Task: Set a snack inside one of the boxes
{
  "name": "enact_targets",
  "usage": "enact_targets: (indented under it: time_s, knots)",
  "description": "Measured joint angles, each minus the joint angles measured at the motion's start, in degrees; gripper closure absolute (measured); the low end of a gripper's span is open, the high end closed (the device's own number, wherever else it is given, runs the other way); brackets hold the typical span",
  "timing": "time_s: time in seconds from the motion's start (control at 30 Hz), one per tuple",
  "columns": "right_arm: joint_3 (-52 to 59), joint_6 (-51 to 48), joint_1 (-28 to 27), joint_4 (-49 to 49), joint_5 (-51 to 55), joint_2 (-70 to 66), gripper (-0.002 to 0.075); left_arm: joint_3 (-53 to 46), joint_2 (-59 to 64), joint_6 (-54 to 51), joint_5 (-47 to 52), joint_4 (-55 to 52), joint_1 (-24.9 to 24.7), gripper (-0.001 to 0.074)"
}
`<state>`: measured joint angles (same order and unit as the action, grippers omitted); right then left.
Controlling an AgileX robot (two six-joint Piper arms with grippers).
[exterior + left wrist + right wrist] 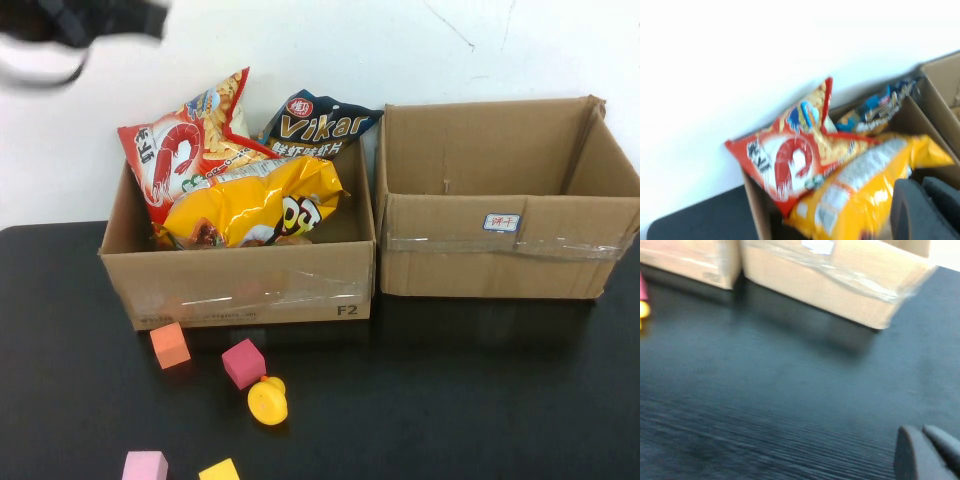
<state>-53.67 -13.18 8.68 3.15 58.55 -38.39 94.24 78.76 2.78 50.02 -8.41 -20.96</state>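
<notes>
Nearest us, foam blocks (244, 362) and a yellow toy (268, 401) lie on the black counter (480, 390), with three snack bags (255, 205) piled in the left box (240, 285) and the right box (505, 215) empty. We judge the work on the bags is over: the left gripper (925, 210) hangs above the bags and is drawing away from them. The right gripper (927, 452) sits low over the counter; we cannot tell either's jaws.

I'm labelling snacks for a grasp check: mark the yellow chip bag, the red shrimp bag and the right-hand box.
yellow chip bag (255, 205), high view, middle of its front.
red shrimp bag (180, 155), high view, printed shrimp.
right-hand box (500, 262), high view, front wall.
</notes>
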Motion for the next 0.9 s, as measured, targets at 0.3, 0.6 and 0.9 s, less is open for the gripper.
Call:
enact_targets:
  time_s: [0.3,0.6,0.9]
  knots:
    - [22.25,9.07,0.0,-6.28,-15.62,14.75,0.072,-35.29,-25.08,-3.17,-16.41,3.6,0.0,0.0734]
    - [29.99,0.84,0.0,2.57,-22.2,18.72,0.072,-62.45,-47.33,-5.87,-33.02,5.0,0.0,0.0736]
    - [29.99,-6.17,0.0,8.27,-23.27,18.72,0.0722,-69.84,-53.59,-7.47,-33.76,5.0,0.0,0.0736]
